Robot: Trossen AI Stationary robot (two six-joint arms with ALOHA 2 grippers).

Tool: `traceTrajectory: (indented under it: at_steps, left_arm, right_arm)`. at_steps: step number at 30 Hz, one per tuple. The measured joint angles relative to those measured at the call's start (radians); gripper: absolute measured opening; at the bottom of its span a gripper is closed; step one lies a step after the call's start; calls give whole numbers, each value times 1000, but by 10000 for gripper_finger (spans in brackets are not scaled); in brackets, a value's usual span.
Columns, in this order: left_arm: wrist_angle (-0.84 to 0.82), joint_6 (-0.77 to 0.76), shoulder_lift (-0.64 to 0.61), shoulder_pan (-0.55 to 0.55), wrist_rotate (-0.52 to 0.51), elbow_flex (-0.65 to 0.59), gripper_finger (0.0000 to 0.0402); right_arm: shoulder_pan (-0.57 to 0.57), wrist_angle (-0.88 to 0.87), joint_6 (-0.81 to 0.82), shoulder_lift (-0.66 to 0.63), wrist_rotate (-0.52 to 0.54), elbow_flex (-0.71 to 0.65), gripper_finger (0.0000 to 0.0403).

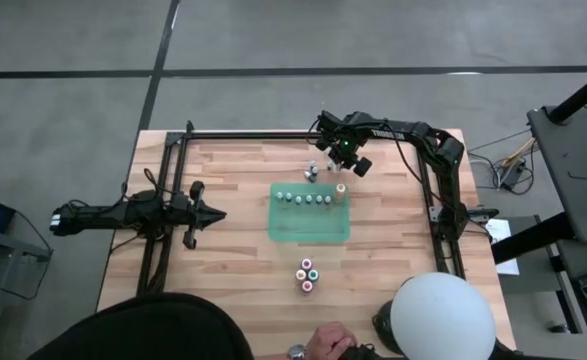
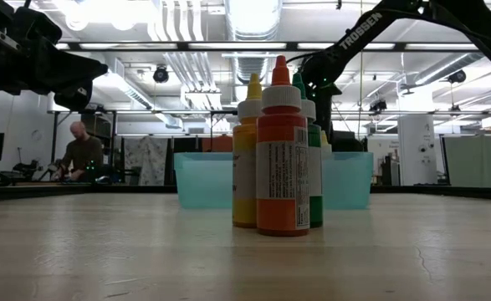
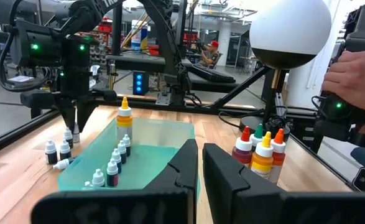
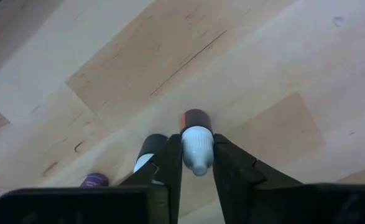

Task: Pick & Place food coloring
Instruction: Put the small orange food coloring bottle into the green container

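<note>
Right gripper (image 4: 198, 163) is seen clenched on a tiny white-capped bottle (image 4: 196, 144) standing on the desk (image 4: 263, 74), just outside the green tray (image 1: 311, 222). A neighbouring bottle (image 4: 150, 151), touching one finger, may be toppled. Left gripper (image 3: 199, 168) is parked shut.

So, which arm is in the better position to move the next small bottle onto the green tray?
The right. The right gripper already has its fingers around a white-capped small bottle on the wood beside the green tray. The left gripper is shut and waits on the other side of that tray, away from the loose bottles.
</note>
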Motion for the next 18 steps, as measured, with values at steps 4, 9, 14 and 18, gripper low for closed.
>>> traceTrajectory:
  at_steps: [4,9,14,18]
  left_arm:
    - [0,0,0,0,0,0,0]
    - [0,0,0,0,0,0,0]
    - [0,0,0,0,0,0,0]
    - [0,0,0,0,0,0,0]
  right_arm:
    - [0,0,-8,-2,0,0,64]
    - [0,-3,-38,-9,0,1,65]
    - [0,-22,-69,-35,3,16,65]
    - [0,-35,-123,-78,28,16,65]
